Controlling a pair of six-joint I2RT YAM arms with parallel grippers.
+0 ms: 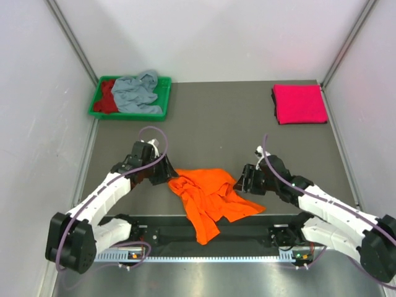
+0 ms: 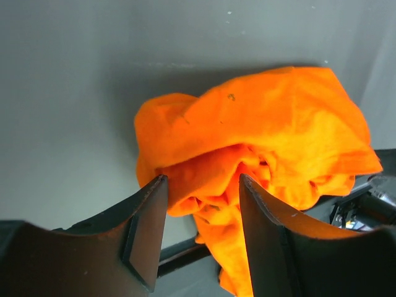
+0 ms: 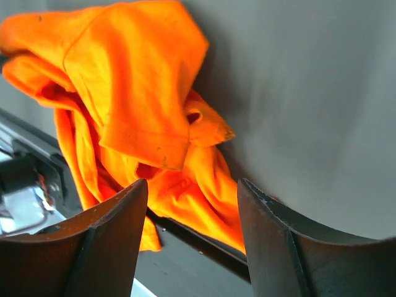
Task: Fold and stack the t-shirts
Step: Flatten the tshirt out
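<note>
Where the table (image 1: 223, 124) meets the arms' bases, the orange shirt (image 1: 207, 198) lies crumpled, one end drooping over the near edge. The left gripper (image 1: 166, 175) sits low at the shirt's left side with its fingers spread, cloth showing between them (whether it touches them I cannot tell). The right gripper (image 1: 241, 183) is at the shirt's right side, likewise spread wide and clasping nothing. Farther back, at the far left, a green tray (image 1: 164, 93) holds a grey-blue shirt (image 1: 136, 93) heaped partly over a dark red shirt (image 1: 107, 98). At the far right, a pink shirt (image 1: 299, 104) lies folded flat.
</note>
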